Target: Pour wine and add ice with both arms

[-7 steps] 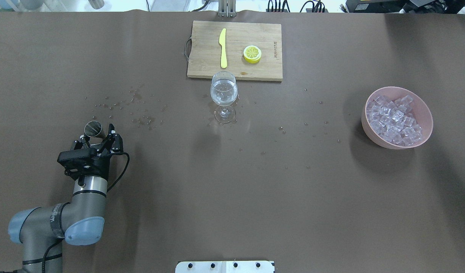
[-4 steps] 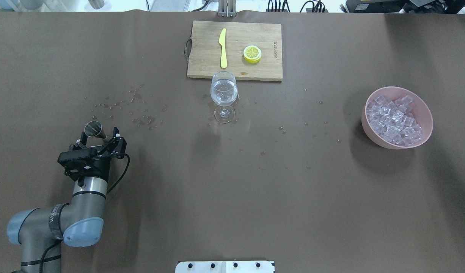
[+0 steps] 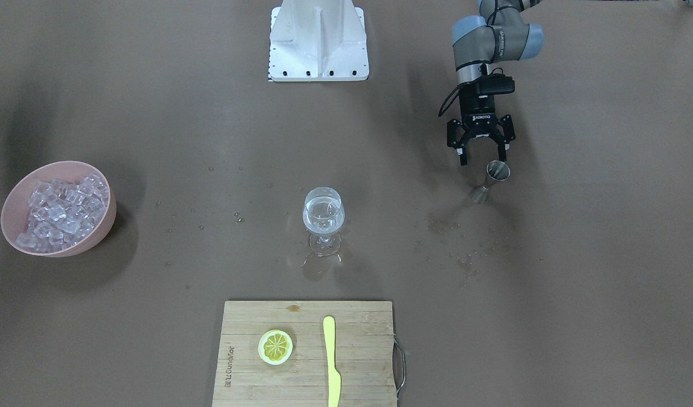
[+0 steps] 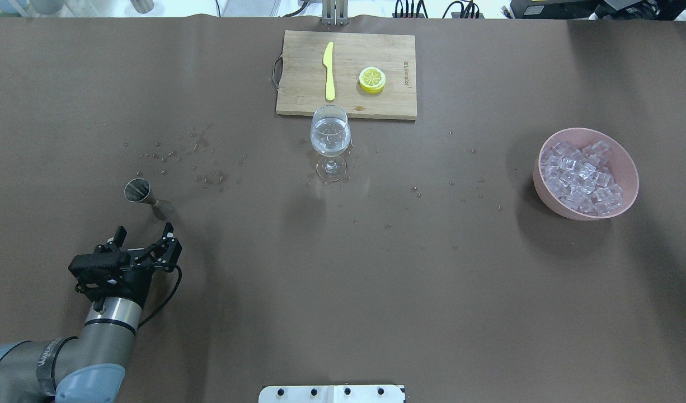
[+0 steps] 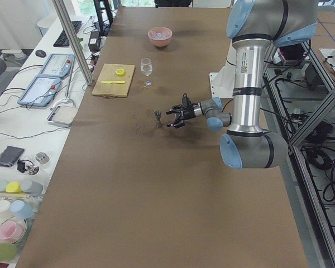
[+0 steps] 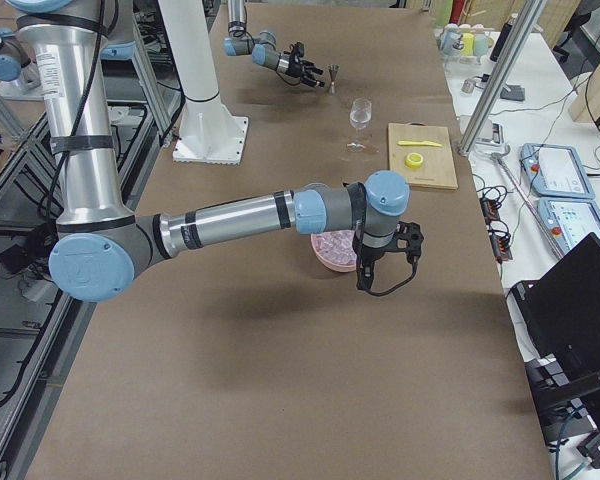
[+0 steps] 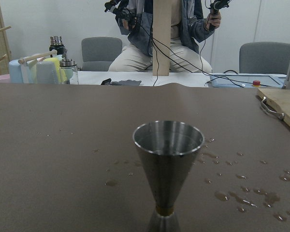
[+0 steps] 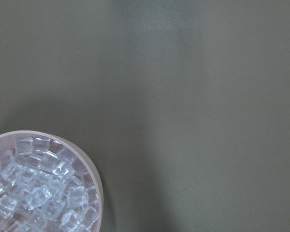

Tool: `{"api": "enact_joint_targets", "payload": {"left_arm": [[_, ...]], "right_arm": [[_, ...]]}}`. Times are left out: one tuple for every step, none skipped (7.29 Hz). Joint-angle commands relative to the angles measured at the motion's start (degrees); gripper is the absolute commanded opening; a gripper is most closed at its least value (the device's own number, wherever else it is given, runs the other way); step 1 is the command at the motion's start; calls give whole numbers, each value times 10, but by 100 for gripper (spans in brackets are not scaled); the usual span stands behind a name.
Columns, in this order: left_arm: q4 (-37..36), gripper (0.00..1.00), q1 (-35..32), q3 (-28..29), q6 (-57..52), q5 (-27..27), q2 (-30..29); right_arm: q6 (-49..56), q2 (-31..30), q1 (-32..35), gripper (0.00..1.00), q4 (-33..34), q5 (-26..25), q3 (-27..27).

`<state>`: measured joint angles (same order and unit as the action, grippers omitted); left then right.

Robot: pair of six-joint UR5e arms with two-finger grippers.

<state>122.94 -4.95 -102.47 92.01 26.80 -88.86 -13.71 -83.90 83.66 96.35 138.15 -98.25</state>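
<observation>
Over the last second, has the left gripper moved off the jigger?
Yes. The left gripper has backed toward the robot, open, clear of the jigger standing by the spilled droplets.

Your left arm (image 4: 109, 318) and right arm (image 6: 230, 215) in silver-grey, light-blue joint caps (image 4: 91, 382), black left pincer (image 4: 144, 228) trailing a black cable (image 4: 171, 292), white base (image 3: 318, 39).

Near right arm (image 6: 240, 215) stretched over mid-worktop, right gripper (image 6: 382, 263) beside pink bowl (image 6: 326, 263) of ice (image 6: 333, 243), wine glass (image 6: 360, 113) beyond, far left gripper (image 6: 305, 70) near metal jigger (image 6: 333, 72)
</observation>
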Motion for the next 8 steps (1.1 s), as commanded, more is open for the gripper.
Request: {"api": "enact_joint_targets", "payload": {"left_arm": [[0, 98, 39, -21, 1, 0, 11], [0, 99, 58, -45, 1, 0, 27], [0, 99, 74, -68, 1, 0, 36], [-1, 98, 83, -88, 1, 0, 39], [-1, 99, 86, -115, -2, 0, 53], [-1, 99, 89, -155, -5, 7, 65], [-2, 99, 89, -202, -30, 18, 68], [-2, 99, 89, -247, -60, 18, 69]], "right_arm": [[0, 0, 0, 100, 1, 0, -1], [0, 0, 0, 100, 0, 0, -1], [0, -1, 0, 100, 0, -1, -1], [0, -1, 0, 100, 0, -1, -1], [0, -1, 0, 100, 1, 1, 0], [0, -1, -1, 100, 1, 3, 0], [-8, -2, -1, 100, -2, 5, 1], [-26, -2, -1, 100, -5, 5, 0]]}}
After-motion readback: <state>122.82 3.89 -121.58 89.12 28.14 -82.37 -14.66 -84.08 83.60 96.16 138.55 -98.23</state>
